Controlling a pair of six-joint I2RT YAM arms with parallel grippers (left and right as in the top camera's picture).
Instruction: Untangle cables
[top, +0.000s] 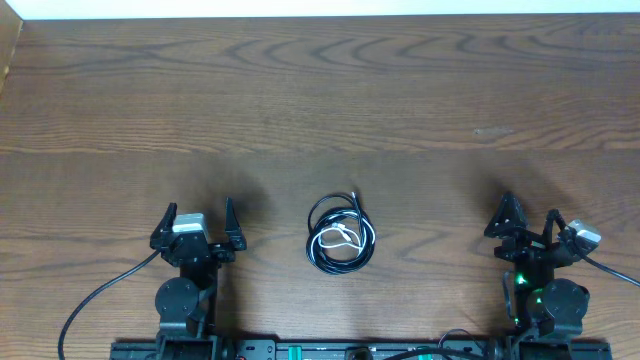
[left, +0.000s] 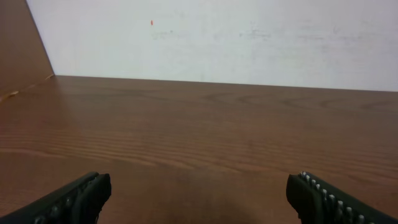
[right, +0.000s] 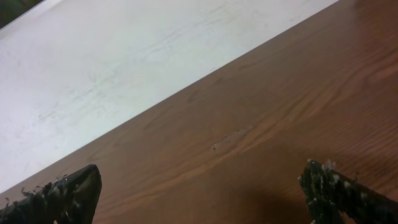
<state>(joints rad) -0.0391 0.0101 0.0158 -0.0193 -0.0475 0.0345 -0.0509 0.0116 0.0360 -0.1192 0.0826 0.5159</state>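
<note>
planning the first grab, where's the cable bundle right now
Overhead view: the coiled cables lie on the table, roughly midway between the left claw and the right claw, touching neither.

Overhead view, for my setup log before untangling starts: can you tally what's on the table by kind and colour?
Black cable coil: 1, strands too tangled to count
White cable: 1
Tools: 2, left tool and right tool, both open
Total: 4
</note>
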